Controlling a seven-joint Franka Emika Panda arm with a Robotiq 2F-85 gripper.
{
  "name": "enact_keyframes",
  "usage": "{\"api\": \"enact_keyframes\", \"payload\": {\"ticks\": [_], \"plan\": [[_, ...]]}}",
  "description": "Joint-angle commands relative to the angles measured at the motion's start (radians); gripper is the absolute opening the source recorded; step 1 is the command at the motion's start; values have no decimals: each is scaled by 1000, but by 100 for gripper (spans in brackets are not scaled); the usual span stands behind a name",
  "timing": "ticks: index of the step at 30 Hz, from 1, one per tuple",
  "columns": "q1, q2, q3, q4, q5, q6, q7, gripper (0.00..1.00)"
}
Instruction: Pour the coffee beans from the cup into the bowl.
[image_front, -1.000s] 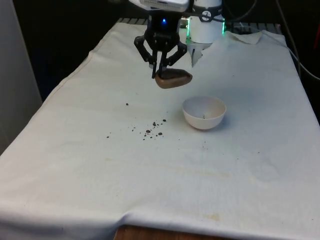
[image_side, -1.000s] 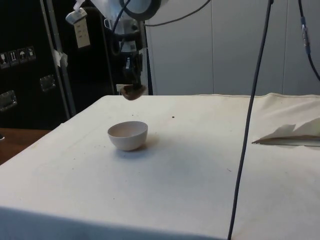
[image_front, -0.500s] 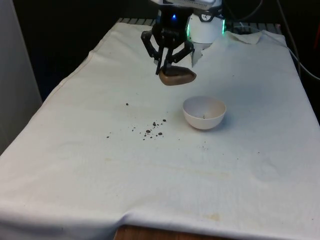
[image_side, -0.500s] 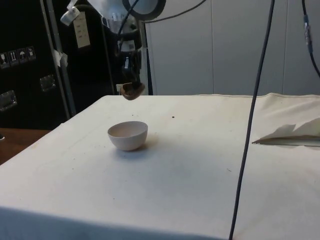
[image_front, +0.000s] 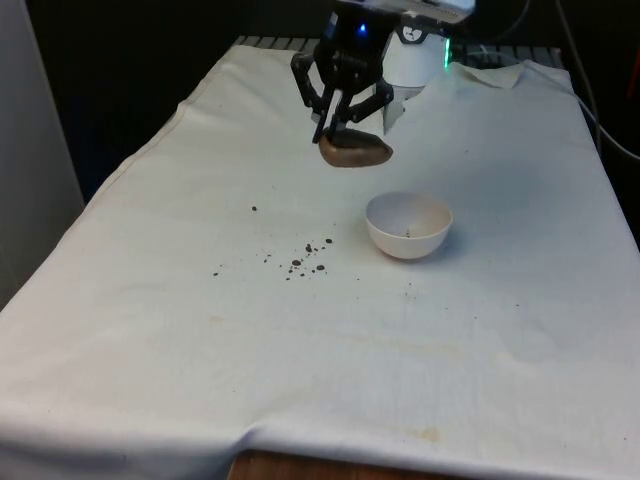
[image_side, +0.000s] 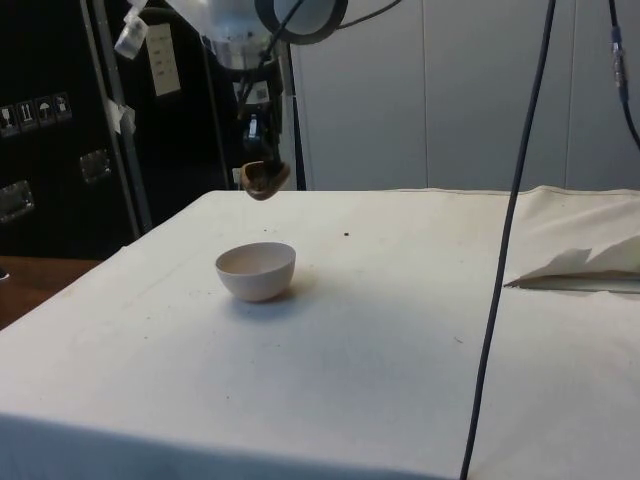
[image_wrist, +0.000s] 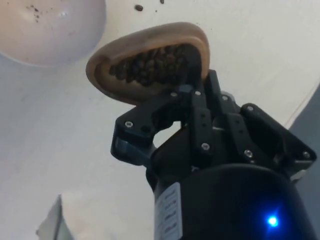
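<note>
With gripper (image_front: 341, 128) clamped on cup (image_front: 354, 150) rim, carry level until centred over bowl (image_front: 408, 226), then tip slowly to keep beans (image_wrist: 150, 65) off counter (image_front: 200, 340).

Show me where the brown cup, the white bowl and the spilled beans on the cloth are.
brown cup (image_front: 354, 151): front view, on its outer wall below the gripper.
white bowl (image_front: 408, 237): front view, on its outer wall facing the camera.
spilled beans (image_front: 306, 262): front view, in the middle of the cluster on the cloth.

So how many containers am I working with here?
2: a brown cup of beans held in the gripper above the table, and a white bowl on the cloth, toward the front view's right.
</note>
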Motion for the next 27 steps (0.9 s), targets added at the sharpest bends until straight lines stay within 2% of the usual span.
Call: {"api": "enact_keyframes", "payload": {"ticks": [1,8,9,11,14,16,18,19,20,27], "plan": [[7,-9,-5,-9,-28,12,25,0],[7,-16,11,-19,-126,7,115,0],[1,-7,18,-11,-112,0,105,0],[8,-16,15,-20,-151,5,139,0],[8,-18,23,-24,-200,2,185,0],[8,-18,25,-25,-212,1,196,0],[9,-18,33,-27,-252,-4,234,0],[1,-12,38,-23,-229,-3,214,0],[8,-19,36,-28,-264,-5,245,0],[8,-18,58,-32,-359,-25,335,0]]}}
